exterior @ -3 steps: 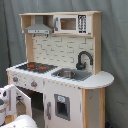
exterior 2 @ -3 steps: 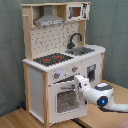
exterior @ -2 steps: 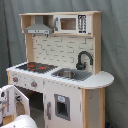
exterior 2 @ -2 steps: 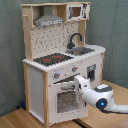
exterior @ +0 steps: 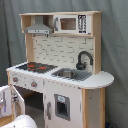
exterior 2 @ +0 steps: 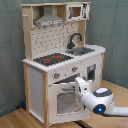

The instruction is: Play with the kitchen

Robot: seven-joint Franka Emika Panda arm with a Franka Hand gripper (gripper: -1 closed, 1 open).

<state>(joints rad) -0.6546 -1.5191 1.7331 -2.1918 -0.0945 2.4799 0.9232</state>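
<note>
The kitchen is a pale wood and white toy unit that stands upright. It has a black-red stovetop, a grey sink, a black faucet and a grey hood. In the first exterior view the oven door stands swung out at the first exterior view's left, with a dark oven opening beside it. In the second exterior view my gripper is at the upper right corner of the windowed oven door. My white arm reaches in from the lower right.
A grey curtain hangs behind the unit. The unit stands on a wooden surface. A white cabinet door with a dark panel sits under the sink. A toy microwave is at the top right.
My arm's wrist has moved level a little toward the second exterior view's bottom. The kitchen has stayed in place.
</note>
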